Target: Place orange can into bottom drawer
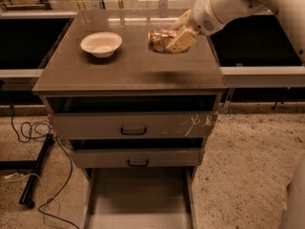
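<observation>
The orange can (161, 40), shiny mottled gold-orange and brown, is held on its side in my gripper (175, 38), lifted above the middle right of the cabinet top (128, 70). The pale fingers (181, 40) are shut on the can's right end. My white arm comes in from the upper right. The bottom drawer (138, 199) is pulled out at floor level, a long pale grey tray with low side walls and nothing showing inside it. It lies well below and in front of the gripper.
A white bowl (101, 44) sits on the cabinet top to the left of the can. Two upper drawers with black handles, scratched-front (133, 126) and plain-front (137, 158), stand slightly open. Black cables (33, 137) and a stand lie on the floor left.
</observation>
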Motion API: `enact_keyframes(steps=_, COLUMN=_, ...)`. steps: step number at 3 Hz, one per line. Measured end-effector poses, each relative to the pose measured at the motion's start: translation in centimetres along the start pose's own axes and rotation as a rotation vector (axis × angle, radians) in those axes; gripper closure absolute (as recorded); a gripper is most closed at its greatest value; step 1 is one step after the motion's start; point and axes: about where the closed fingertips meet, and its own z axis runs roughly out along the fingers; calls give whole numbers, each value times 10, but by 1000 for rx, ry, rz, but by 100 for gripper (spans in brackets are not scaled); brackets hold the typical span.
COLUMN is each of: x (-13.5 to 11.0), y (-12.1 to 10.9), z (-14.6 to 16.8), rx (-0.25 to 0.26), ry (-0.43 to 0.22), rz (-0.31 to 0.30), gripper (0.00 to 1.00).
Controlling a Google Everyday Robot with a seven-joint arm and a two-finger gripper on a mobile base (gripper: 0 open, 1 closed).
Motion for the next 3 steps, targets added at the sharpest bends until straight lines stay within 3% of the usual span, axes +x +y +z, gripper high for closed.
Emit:
enact_keyframes(steps=1, x=4, y=25, z=-28, rx=18, ry=-16, rz=1, gripper=100)
enact_keyframes(steps=2, x=-27, y=87, z=-82, rx=103, ry=-92, rz=-34, gripper=100)
enact_keyframes(steps=3, x=-20, y=147, z=-98, rx=114, ry=-107, rz=-17, gripper=100)
